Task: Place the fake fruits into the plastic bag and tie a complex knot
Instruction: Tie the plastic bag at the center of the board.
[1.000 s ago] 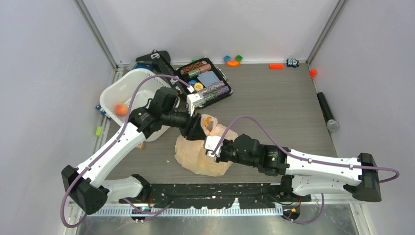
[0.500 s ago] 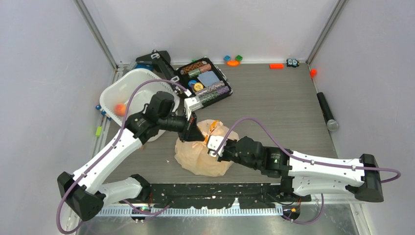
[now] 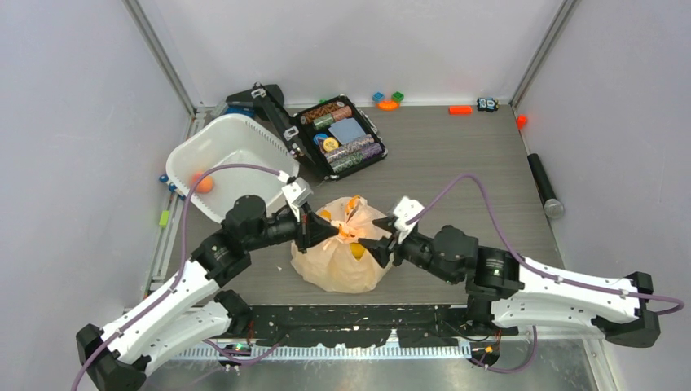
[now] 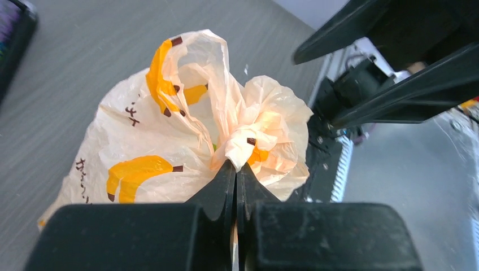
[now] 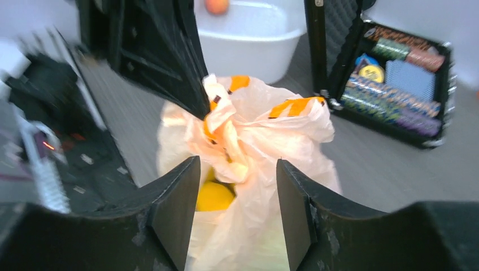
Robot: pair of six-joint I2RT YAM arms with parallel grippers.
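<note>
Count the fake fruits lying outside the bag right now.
1: a small orange fruit in the white tub, left of the bag. A yellow fruit shows inside the bag; more may be hidden there.

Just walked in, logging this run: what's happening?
Both arms work at the plastic bag. The left gripper is shut on the twisted plastic at its top; the right gripper is open, jaws just right of that bunch. A yellow fruit shows inside. One small orange fruit lies in the white tub.
</note>
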